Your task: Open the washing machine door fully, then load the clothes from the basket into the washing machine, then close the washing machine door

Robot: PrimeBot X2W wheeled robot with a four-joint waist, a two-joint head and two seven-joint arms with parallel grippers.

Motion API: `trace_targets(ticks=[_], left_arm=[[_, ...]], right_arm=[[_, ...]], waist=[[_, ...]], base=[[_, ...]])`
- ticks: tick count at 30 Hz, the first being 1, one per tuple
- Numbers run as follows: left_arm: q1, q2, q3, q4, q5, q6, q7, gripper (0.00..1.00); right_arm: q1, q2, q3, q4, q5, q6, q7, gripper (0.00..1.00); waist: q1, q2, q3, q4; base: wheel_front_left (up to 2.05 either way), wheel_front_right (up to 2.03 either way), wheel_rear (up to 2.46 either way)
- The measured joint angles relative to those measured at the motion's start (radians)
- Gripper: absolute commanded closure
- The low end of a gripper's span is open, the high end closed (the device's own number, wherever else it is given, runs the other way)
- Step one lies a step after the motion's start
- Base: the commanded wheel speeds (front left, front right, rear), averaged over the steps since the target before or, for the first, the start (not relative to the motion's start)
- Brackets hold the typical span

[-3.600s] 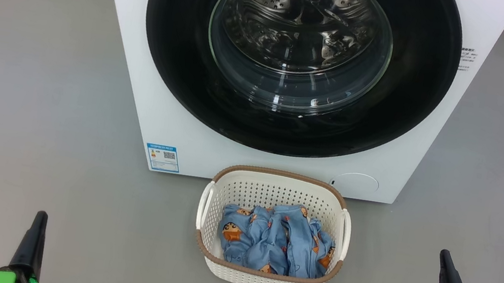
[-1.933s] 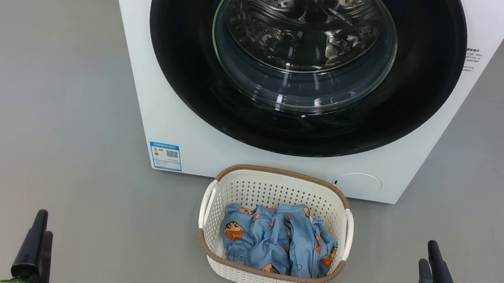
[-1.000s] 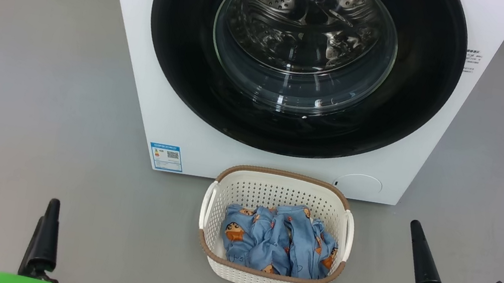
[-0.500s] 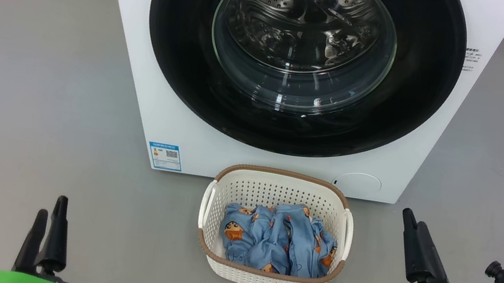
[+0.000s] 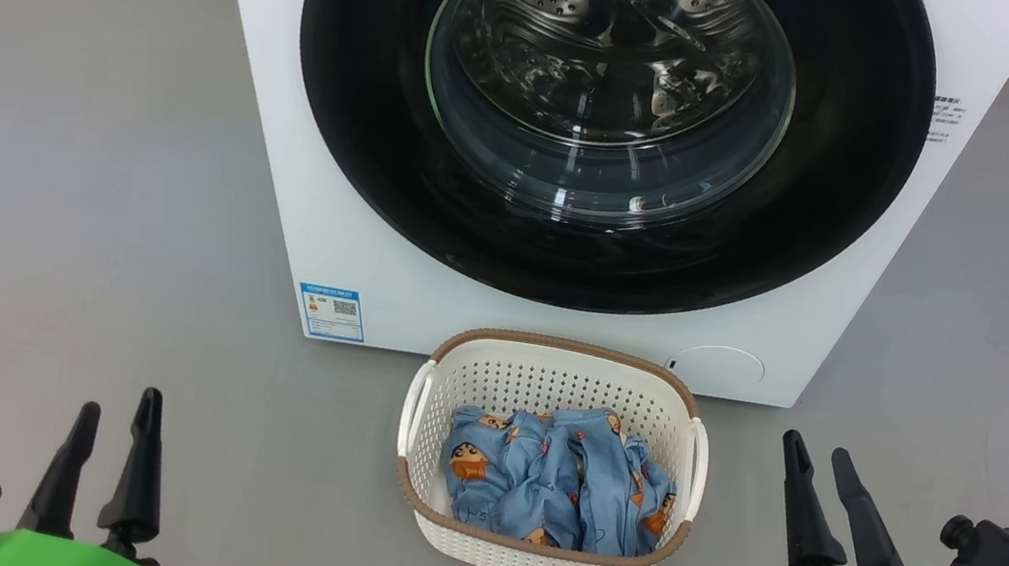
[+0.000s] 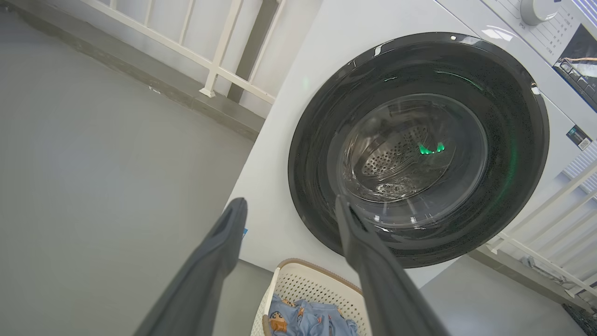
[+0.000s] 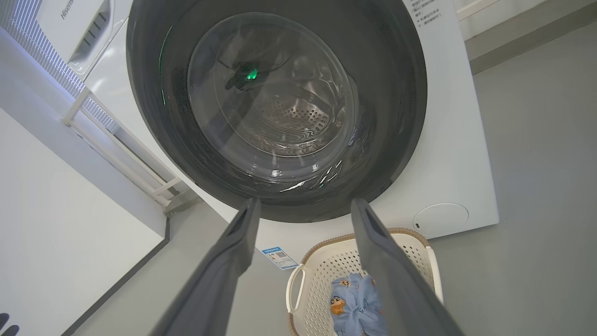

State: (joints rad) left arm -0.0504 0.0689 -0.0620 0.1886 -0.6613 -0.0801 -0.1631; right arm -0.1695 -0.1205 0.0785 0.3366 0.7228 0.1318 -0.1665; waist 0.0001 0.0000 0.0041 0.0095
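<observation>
In the basket (image 5: 521,560), the clothes (image 5: 555,489)

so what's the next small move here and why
Probably raise one arm toward the rim of the washing machine door; I can't tell which side has the handle. The door sits shut on the washing machine, the clothes lie in the basket, and the left gripper and right gripper hang low, open and empty, apart from everything.

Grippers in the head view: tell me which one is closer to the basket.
The right gripper, at the lower right: it stands just off the right side of the basket, while the left gripper sits much farther from it.
</observation>
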Motion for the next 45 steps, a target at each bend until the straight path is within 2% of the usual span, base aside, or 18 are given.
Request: trace_targets(ticks=[9,29,45], left_arm=[[0.0,-0.002,0.001,-0.004,0.114,0.001,-0.025,0.0],[0.004,-0.006,-0.009,-0.006,0.353,0.001,-0.087,0.0],[0.005,-0.012,-0.002,-0.008,0.367,-0.005,-0.091,0.0]], right_arm=[[-0.023,0.008,-0.004,0.033,-0.169,0.0,-0.027,0.0],[-0.058,0.012,0.019,0.066,-0.418,0.0,-0.082,0.0],[-0.061,0.012,0.019,0.058,-0.421,0.0,-0.082,0.0]], waist=[[0.0,0.0,-0.005,0.006],[0.0,0.0,-0.014,0.003],[0.0,0.0,-0.01,0.0]], base=[[0.0,0.0,0.0],[0.0,0.0,0.0],[0.0,0.0,0.0]])
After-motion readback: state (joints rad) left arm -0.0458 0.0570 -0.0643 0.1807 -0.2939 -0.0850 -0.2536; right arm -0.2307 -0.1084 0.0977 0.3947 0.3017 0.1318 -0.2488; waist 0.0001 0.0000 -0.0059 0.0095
